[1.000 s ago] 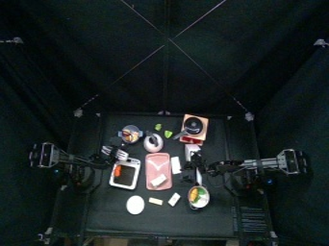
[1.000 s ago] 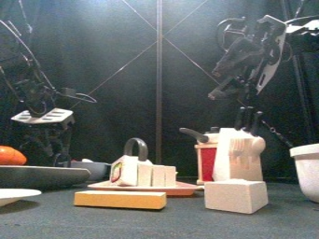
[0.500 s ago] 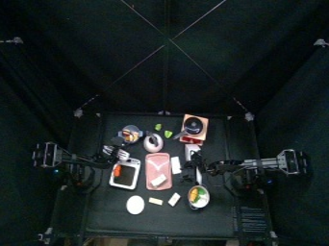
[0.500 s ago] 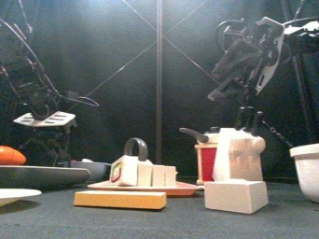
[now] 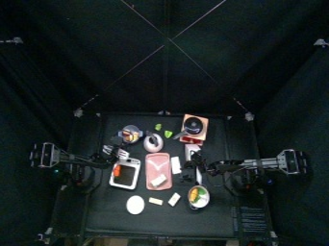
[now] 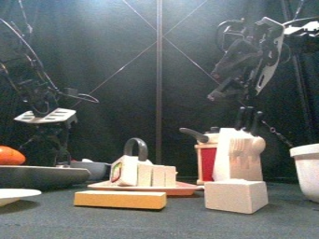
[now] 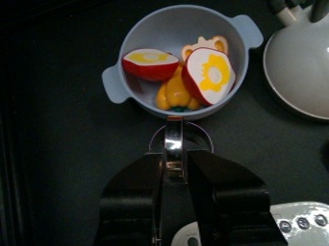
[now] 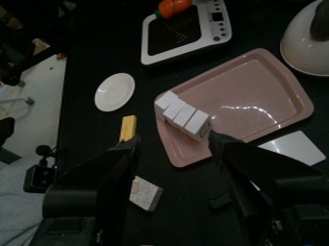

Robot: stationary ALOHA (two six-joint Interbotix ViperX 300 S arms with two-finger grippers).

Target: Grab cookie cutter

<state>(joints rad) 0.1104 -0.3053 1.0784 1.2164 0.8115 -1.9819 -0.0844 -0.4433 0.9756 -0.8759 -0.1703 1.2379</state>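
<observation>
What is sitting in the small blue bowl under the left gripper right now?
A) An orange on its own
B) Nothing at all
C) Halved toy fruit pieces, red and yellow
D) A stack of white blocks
C: the left wrist view shows the blue bowl holding red-skinned halves with yellow faces and a yellow piece, just beyond the left gripper, whose jaws look closed.

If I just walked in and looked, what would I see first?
Probably the pale blue bowl in the left wrist view, full of bright toy fruit halves, red outside and yellow inside, right beyond the left gripper with its fingers partly open. Next, the pink tray in the right wrist view, with a row of white blocks lying on it. In the front view, a yellow bar lies at the table's front.
</observation>
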